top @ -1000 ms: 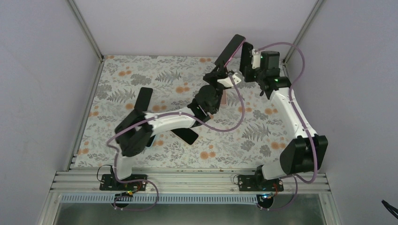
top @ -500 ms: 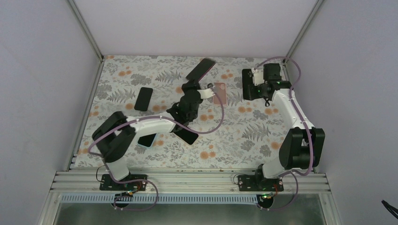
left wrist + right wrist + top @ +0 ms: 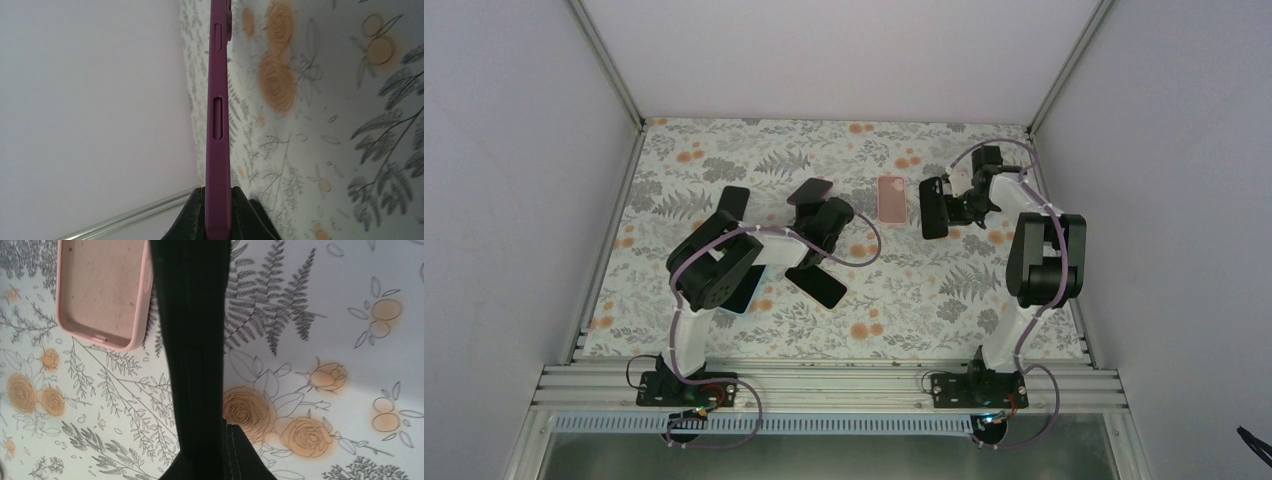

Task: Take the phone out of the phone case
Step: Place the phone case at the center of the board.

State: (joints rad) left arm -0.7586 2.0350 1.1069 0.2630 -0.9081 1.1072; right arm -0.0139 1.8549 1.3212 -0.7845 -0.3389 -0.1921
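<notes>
Within the left gripper (image 3: 218,202), a plum-purple phone, edge-on

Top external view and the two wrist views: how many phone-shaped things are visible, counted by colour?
Black flat slabs: 4
Pink empty soft phone case: 1
Dark purple slab with side buttons: 1
Total: 6

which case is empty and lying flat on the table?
The pink case, hollow side up, nothing inside. The purple phone is clamped in the left gripper, a black slab in the right gripper.
</notes>
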